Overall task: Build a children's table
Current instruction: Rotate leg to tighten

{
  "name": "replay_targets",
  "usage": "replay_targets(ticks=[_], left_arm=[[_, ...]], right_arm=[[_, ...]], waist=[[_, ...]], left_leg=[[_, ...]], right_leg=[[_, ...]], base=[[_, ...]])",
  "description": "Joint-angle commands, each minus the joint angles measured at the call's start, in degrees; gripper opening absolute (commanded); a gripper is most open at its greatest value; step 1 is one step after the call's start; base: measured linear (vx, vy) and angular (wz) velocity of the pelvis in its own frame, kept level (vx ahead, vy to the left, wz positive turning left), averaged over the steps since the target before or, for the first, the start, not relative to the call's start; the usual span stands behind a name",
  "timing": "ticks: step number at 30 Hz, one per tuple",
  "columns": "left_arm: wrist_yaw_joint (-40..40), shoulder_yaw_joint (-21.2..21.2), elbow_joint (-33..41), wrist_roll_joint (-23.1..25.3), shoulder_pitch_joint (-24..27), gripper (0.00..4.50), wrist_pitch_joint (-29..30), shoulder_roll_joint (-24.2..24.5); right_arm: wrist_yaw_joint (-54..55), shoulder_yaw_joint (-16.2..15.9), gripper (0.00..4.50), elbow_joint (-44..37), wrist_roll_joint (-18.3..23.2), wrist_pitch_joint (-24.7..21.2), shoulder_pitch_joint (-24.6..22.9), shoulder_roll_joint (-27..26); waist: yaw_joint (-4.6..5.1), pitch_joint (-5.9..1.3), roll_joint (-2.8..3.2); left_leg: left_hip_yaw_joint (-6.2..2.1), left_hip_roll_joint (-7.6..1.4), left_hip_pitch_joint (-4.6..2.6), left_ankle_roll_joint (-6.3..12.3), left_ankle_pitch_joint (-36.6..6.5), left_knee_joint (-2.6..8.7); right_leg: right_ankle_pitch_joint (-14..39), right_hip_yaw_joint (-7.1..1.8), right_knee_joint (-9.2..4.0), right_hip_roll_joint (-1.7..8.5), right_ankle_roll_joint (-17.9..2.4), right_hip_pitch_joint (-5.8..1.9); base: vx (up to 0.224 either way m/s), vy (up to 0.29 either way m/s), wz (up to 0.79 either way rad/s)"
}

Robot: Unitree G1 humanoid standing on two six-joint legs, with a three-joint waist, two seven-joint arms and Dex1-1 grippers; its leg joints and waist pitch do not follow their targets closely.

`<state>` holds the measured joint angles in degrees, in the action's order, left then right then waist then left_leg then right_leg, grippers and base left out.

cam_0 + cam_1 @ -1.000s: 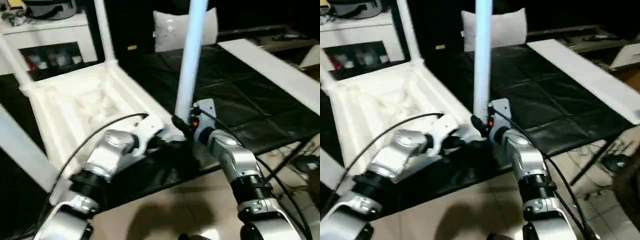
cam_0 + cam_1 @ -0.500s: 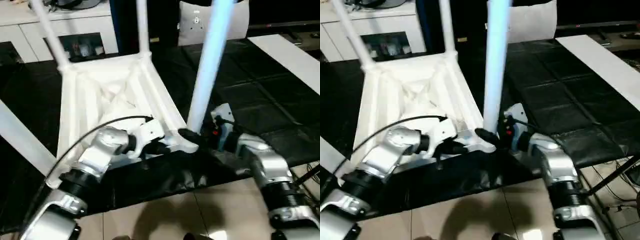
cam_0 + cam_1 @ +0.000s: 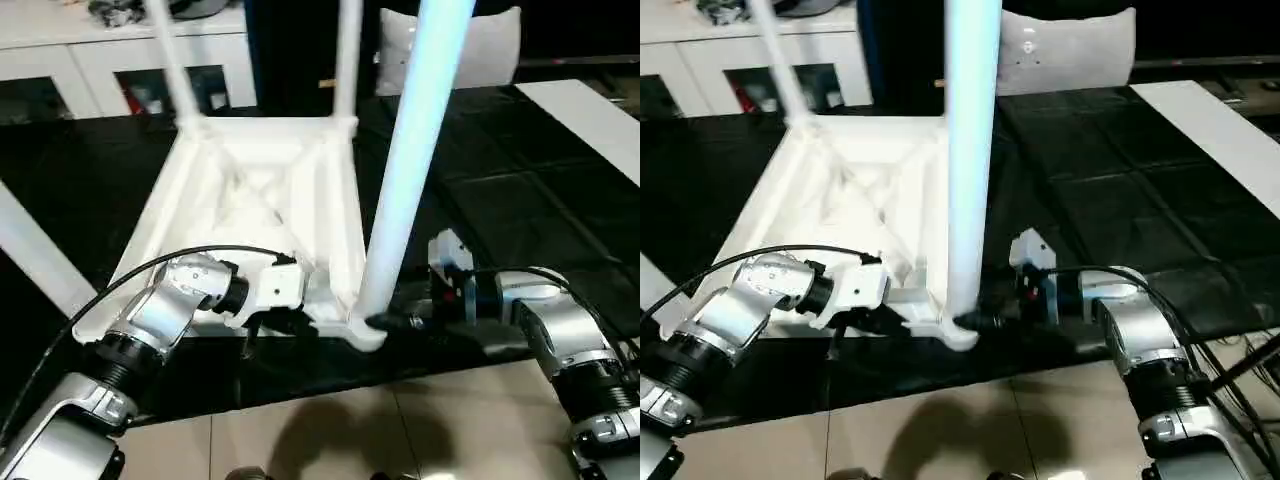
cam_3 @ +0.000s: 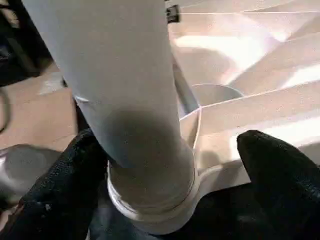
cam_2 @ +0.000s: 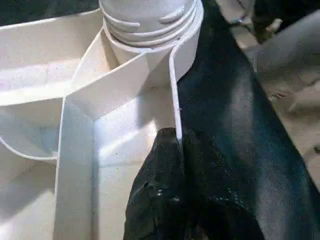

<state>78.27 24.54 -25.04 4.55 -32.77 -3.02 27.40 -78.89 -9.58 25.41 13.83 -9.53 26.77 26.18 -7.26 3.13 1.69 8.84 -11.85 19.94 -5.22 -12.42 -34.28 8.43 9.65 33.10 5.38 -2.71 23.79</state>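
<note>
White leg point(image 3: 405, 190) top cut off; left gripper point(image 5: 172, 150) half hidden

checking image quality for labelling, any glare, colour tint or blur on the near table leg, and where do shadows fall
Left eye view: the near leg carries a bluish sheen along its length. Right wrist view: that leg looms close and soft-edged, shaded dark just above the corner socket. Left wrist view: the tabletop's rim casts a shadow inside it.
</note>
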Motion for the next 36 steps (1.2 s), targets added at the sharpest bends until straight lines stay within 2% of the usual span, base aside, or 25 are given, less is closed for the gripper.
replay_targets(ticks=[1, 3, 4, 7, 11, 14, 16, 20, 21, 22, 27, 29, 32, 33, 34, 35, 36], left_arm=[[5.3, 5.2, 0.1, 1.1, 0.7, 0.00, -1.5, 0.1], [6.0, 5.3, 0.4, 0.8, 0.7, 0.00, -1.8, -0.2], [6.0, 5.3, 0.4, 0.8, 0.7, 0.00, -1.9, -0.2], [6.2, 5.4, 1.1, 0.5, 0.9, 0.00, -1.6, -0.5], [6.6, 5.4, 1.1, 0.3, 1.0, 0.00, -2.0, -0.7], [6.9, 5.4, 0.9, 0.2, 1.0, 0.00, -2.2, -0.8], [6.9, 5.4, 0.9, 0.2, 1.0, 0.00, -2.2, -0.8], [6.7, 5.3, 0.6, 0.2, 1.2, 0.00, -2.1, -0.7], [6.5, 5.2, 0.6, 0.3, 1.3, 0.00, -2.0, -0.6], [6.4, 5.1, 0.6, 0.3, 1.4, 0.00, -1.8, -0.6], [5.3, 4.3, 1.3, -0.5, 2.3, 0.00, 0.2, -1.1], [3.2, 2.9, 2.9, -2.0, 3.3, 0.00, 3.7, -2.4], [0.3, 1.6, 4.5, -3.0, 4.2, 0.00, 7.6, -3.9], [-0.9, 1.2, 4.9, -3.1, 4.4, 0.00, 8.8, -4.5], [-4.4, 0.1, 5.6, -3.4, 4.8, 0.00, 11.6, -6.4], [-4.4, 0.1, 5.6, -3.4, 4.8, 0.00, 11.6, -6.4], [-7.0, -0.5, 6.1, -3.3, 5.0, 0.00, 13.9, -8.0]], right_arm=[[-3.0, -0.6, 4.04, 0.0, 1.5, -1.9, 1.6, 0.9], [-4.9, -1.2, 4.02, 0.3, 2.1, -2.9, 1.8, 1.0], [-5.3, -1.4, 3.76, 0.4, 2.2, -3.1, 1.8, 1.0], [-6.1, -2.0, 3.56, 0.4, 2.3, -3.0, 1.6, 0.4], [-7.2, -2.1, 3.28, 0.8, 2.4, -3.2, 1.6, 0.0], [-8.6, -2.5, 3.16, 0.2, 3.0, -4.6, 1.5, -0.2], [-8.9, -2.7, 2.85, 0.0, 3.2, -5.0, 1.3, -0.1], [-9.8, -3.1, 2.73, -0.7, 3.7, -5.6, 0.7, -0.1], [-9.9, -3.2, 2.55, -1.0, 3.8, -5.8, 0.3, -0.1], [-10.1, -3.3, 2.35, -1.1, 3.8, -5.9, 0.1, -0.1], [-9.9, -3.0, 2.14, -2.8, 4.4, -6.9, -1.5, -0.2], [-7.1, -1.9, 2.11, -4.5, 4.7, -7.0, -3.1, -1.2], [-2.4, -0.8, 2.09, -5.1, 4.1, -7.0, -4.1, -2.7], [0.7, -0.4, 2.07, -4.5, 3.3, -7.2, -3.9, -3.7], [8.4, 0.6, 2.06, -2.6, 1.0, -6.4, -3.2, -6.2], [8.4, 0.6, 2.05, -2.6, 1.0, -6.4, -3.2, -6.2], [14.9, 1.8, 2.04, -1.0, -0.4, -5.7, -2.4, -8.7]], waist=[[0.03, -4.48, -0.87], [-0.17, -4.49, -0.82], [-0.24, -4.46, -1.11], [-0.70, -4.47, -1.04], [-0.70, -4.59, -1.13], [-0.75, -4.70, -1.16], [-0.80, -4.80, -1.16], [-0.86, -4.80, -1.18], [-0.86, -4.82, -1.22], [-0.88, -4.82, -1.26], [-0.94, -4.84, -1.29], [-0.89, -4.81, -1.22], [-0.66, -4.43, -1.18], [-0.42, -4.05, -1.24], [-0.05, -3.73, -1.18], [0.19, -3.47, -1.29], [0.74, -3.58, -1.37]], left_leg=[[0.35, -1.83, 0.45, 6.81, -2.6, 3.40], [0.40, -1.80, 0.40, 6.67, -3.0, 3.38], [0.41, -1.86, 0.37, 6.58, -3.0, 3.44], [0.39, -1.95, 0.24, 5.64, -3.5, 3.54], [0.34, -1.91, 0.21, 4.97, -4.0, 3.56], [0.34, -1.88, 0.28, 5.13, -3.6, 3.49], [0.30, -1.95, 0.30, 5.22, -3.0, 3.45], [0.33, -1.91, 0.33, 5.12, -3.1, 3.43], [0.33, -1.88, 0.33, 5.02, -3.1, 3.43], [0.38, -1.84, 0.29, 4.96, -3.2, 3.43], [0.34, -1.88, 0.35, 4.75, -3.3, 3.46], [0.37, -1.92, 0.33, 4.53, -3.5, 3.52], [0.50, -1.69, 0.10, 3.98, -6.1, 3.76], [0.55, -1.36, -0.18, 3.42, -8.3, 3.83], [0.60, -1.01, -0.61, 2.42, -10.4, 3.71], [0.59, -0.69, -0.89, 2.01, -11.4, 3.55], [0.45, -0.25, -1.03, 1.45, -12.5, 3.26]], right_leg=[[15.4, -4.08, -3.07, 3.86, -7.4, -4.30], [16.3, -4.05, -3.29, 3.88, -7.2, -4.28], [16.6, -4.05, -3.32, 3.87, -7.0, -4.26], [17.6, -4.05, -3.42, 3.89, -6.5, -4.11], [17.3, -4.08, -3.38, 3.86, -6.4, -4.18], [16.2, -4.07, -3.25, 3.81, -6.7, -4.25], [15.2, -4.10, -3.08, 3.82, -7.1, -4.28], [15.6, -4.06, -3.13, 3.84, -7.0, -4.31], [15.8, -4.05, -3.14, 3.83, -6.9, -4.32], [16.1, -4.04, -3.19, 3.80, -6.7, -4.30], [16.8, -4.01, -3.24, 3.85, -6.2, -4.36], [17.1, -4.08, -3.34, 3.87, -6.0, -4.33], [21.5, -3.82, -4.16, 3.81, -4.6, -4.21], [26.1, -3.52, -4.97, 3.74, -3.1, -4.17], [30.9, -3.10, -5.77, 3.77, -1.3, -3.88], [33.9, -2.66, -6.49, 3.74, 0.0, -3.65], [37.2, -1.81, -7.15, 3.70, 2.4, -3.88]], base=[[0.000, 0.000, 0.00], [0.000, 0.000, 0.00], [0.000, 0.000, 0.00], [0.000, 0.000, 0.00], [0.000, 0.000, 0.00], [0.000, 0.000, 0.00], [0.000, 0.000, 0.00], [0.000, 0.000, 0.00], [0.000, 0.000, 0.00], [0.000, 0.000, 0.00], [0.000, 0.000, 0.00], [0.000, 0.000, 0.00], [0.000, 0.000, 0.00], [0.000, 0.000, 0.00], [0.000, 0.000, 0.00], [0.000, 0.000, 0.00], [0.000, 0.000, 0.00]])
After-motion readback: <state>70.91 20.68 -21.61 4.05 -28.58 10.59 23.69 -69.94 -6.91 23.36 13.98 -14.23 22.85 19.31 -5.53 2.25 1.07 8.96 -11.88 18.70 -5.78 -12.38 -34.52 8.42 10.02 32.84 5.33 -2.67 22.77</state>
